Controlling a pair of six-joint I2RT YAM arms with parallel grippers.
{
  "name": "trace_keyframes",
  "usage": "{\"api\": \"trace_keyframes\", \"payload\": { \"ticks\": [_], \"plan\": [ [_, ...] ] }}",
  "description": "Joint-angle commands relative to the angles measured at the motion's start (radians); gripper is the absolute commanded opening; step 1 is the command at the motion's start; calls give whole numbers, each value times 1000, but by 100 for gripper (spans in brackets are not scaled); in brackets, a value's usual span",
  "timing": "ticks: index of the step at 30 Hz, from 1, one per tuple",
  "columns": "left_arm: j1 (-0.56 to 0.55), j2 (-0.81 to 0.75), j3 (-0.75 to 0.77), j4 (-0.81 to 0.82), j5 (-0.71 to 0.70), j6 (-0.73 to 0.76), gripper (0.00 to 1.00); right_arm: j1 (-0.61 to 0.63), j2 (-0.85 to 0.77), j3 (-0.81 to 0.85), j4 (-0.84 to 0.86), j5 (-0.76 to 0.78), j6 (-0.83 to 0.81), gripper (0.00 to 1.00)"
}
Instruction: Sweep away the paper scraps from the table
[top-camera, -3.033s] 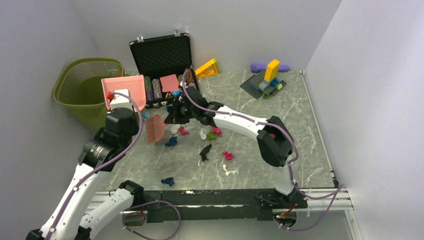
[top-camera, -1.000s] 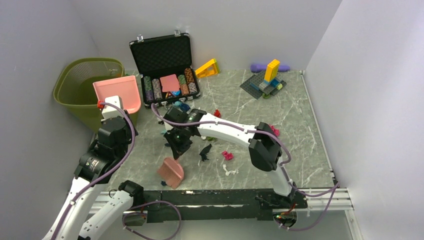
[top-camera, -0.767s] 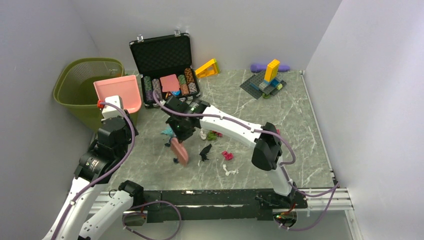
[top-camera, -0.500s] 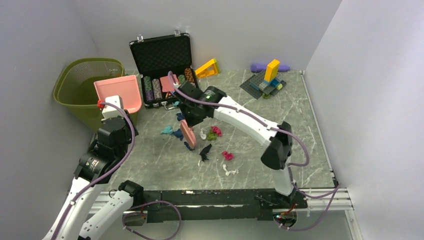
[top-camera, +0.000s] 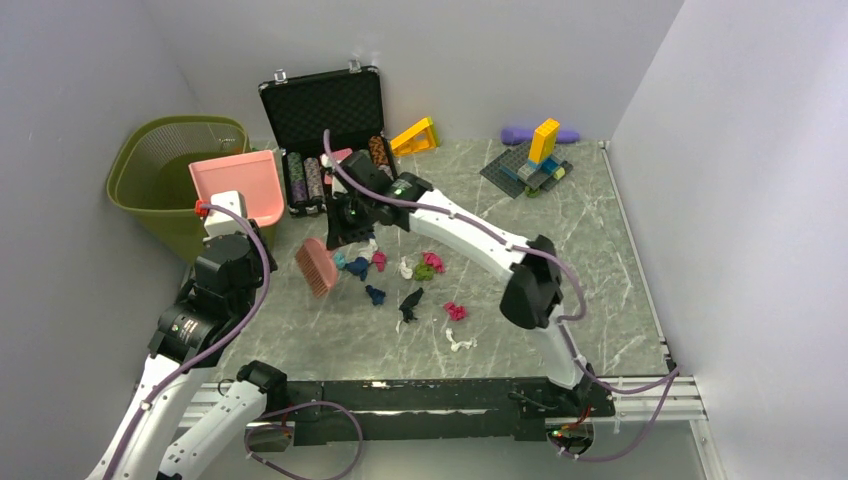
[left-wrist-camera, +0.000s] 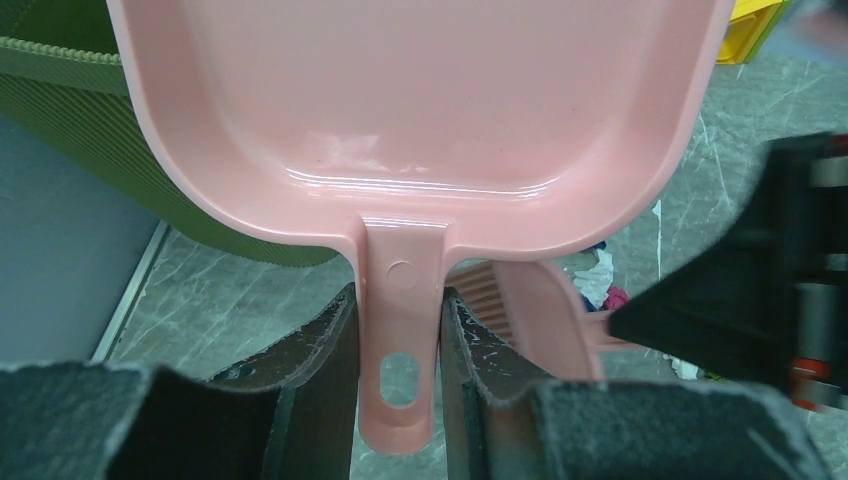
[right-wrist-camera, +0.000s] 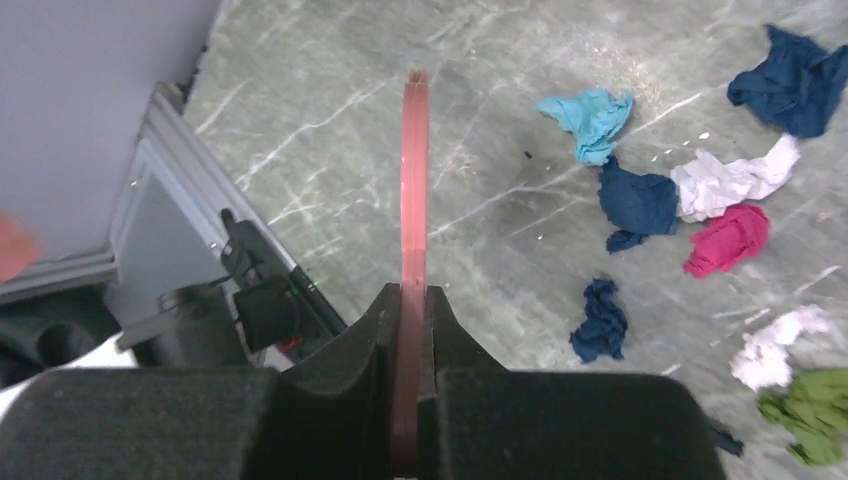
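Observation:
Paper scraps (top-camera: 377, 262) in teal, navy, pink, white, green and black lie in a loose cluster on the grey-green marble table (top-camera: 560, 260); they also show in the right wrist view (right-wrist-camera: 640, 205). My right gripper (top-camera: 345, 232) is shut on a pink brush (top-camera: 316, 266), seen edge-on in the right wrist view (right-wrist-camera: 413, 190), its head just left of the cluster. My left gripper (top-camera: 232, 212) is shut on the handle of a pink dustpan (top-camera: 238, 184), which the left wrist view (left-wrist-camera: 420, 120) shows held over the bin's edge.
A green mesh bin (top-camera: 160, 180) stands at the far left. An open black case of poker chips (top-camera: 330, 135), a yellow wedge (top-camera: 415, 137) and a brick model (top-camera: 535, 160) sit at the back. A black rail (top-camera: 420, 395) runs along the front edge.
My right arm swept the brush from the near left up and back through the scraps, then out to their left. Navy and teal scraps were pushed into the cluster. The left arm barely moved.

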Motion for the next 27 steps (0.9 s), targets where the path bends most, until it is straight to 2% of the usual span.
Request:
{"api": "trace_keyframes", "payload": {
  "ticks": [1, 6, 10, 14, 22, 27],
  "plan": [
    [6, -7, -5, 46, 19, 17, 0, -10, 80, 58, 52, 19, 102, 0],
    [7, -4, -5, 45, 20, 17, 0, -69, 101, -39, 9, 151, 194, 0],
    [6, -3, -4, 44, 22, 15, 0, -116, 73, -93, -102, 228, 194, 0],
    [8, -6, -3, 43, 22, 15, 0, -139, -35, -151, -137, 312, 156, 0],
    [10, -12, -4, 43, 23, 14, 0, -154, -236, -191, -145, 260, 75, 0],
    [10, -12, -4, 45, 30, 16, 0, -181, -406, -290, -224, 429, 75, 0]
  ]
}}
